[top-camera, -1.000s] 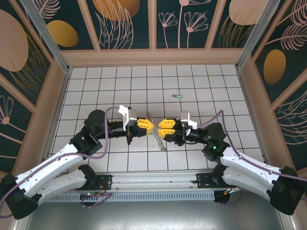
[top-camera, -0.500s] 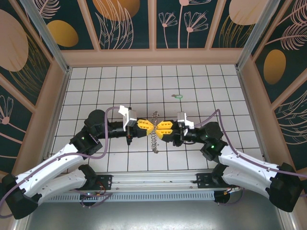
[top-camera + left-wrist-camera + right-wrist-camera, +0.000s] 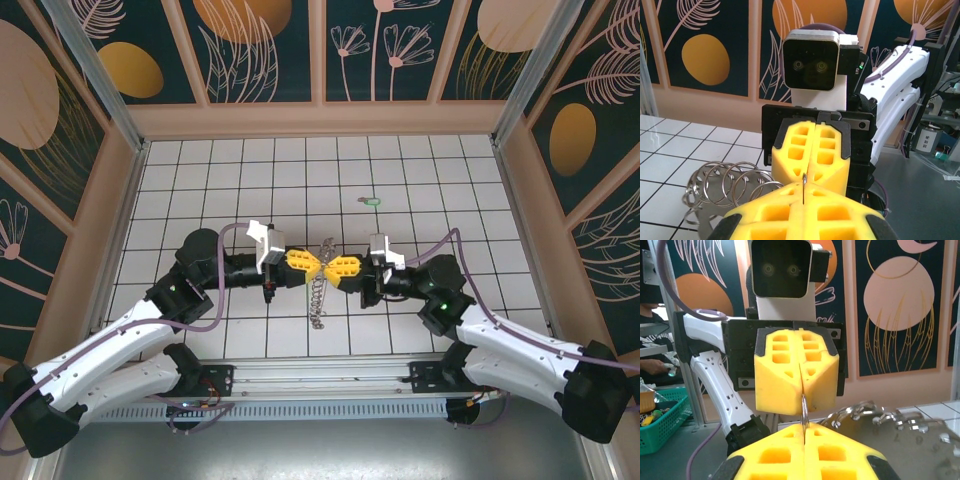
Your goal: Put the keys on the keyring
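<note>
White gridded-tile bench (image 3: 200, 170), boxed in by dark teal wall panels with gold floral prints (image 3: 100, 60). At mid-bench the left pincer (image 3: 311, 265) is clamped on the thin metal keyring with a fringe of small silvery rings (image 3: 318, 298). The right pincer (image 3: 329, 266) is closed on the same ring, tip to tip. The tiny pale-green key (image 3: 372, 200) lies apart, farther back and right. Gripped ring section shows as an edge-on sliver; key detail too small to read.

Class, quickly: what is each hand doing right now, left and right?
Left hand: closed, pinching the keyring.
Right hand: closed, pinching the same keyring.
</note>
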### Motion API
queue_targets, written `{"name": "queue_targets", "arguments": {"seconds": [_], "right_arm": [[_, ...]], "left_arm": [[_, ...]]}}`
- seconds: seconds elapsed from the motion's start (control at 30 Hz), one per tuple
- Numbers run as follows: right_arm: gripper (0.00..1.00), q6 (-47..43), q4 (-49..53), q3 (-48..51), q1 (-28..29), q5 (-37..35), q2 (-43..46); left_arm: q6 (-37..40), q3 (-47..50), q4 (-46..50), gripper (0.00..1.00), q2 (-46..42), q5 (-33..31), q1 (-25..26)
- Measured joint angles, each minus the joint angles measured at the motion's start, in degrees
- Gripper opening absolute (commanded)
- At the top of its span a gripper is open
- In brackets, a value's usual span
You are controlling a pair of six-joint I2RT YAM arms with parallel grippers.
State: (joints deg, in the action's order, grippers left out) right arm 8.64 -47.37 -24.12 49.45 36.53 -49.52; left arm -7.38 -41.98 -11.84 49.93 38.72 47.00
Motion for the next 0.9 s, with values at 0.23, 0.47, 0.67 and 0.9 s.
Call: {"name": "queue_targets", "arguments": {"seconds": [0.23, 0.47, 0.67, 0.9], "right_arm": [[0.00, -7.3, 20.8, -8.2, 0.4, -7.9, 1.6], [0.00, -14.8, 40.4, -15.8, 1.7, -14.4, 1.6], [0.00, -19.1, 49.7, -20.0, 3.9, -18.4, -0.3], [0.00, -22.0, 55.3, -22.5, 5.5, -20.0, -3.1]], "left_arm": [[4.3, -5.9, 12.6, 0.36, 1.2, -7.3, 0.0], [9.4, -11.0, 23.3, 0.38, 2.9, -13.2, 0.1], [14.1, -16.6, 31.0, 0.38, 6.5, -15.0, 0.1], [19.3, -22.7, 38.0, 0.34, 9.8, -14.9, 0.1]]}}
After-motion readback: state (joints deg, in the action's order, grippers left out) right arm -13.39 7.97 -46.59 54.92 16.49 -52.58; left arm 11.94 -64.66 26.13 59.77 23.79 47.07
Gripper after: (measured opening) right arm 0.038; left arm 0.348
